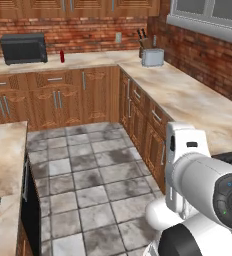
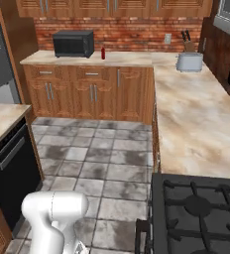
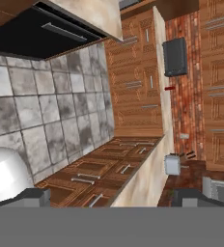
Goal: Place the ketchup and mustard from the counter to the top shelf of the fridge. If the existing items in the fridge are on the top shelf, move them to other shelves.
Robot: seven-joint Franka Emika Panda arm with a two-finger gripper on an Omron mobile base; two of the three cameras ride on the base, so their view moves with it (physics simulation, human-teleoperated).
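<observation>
Over at 11 o'clock on the far counter (image 1: 88, 60), a small red ketchup bottle (image 1: 62, 56) stands beside the microwave (image 1: 24, 48). Gripper (image 3: 111, 197) fingers are spread wide, holding nothing. Probably light, squishy plastic, so I'd grab mid-body, gently. Mustard's nowhere I can spot.

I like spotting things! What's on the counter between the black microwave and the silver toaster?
A small red bottle stands beside the microwave; beyond it the counter runs bare to the toaster, in the right base view.
</observation>
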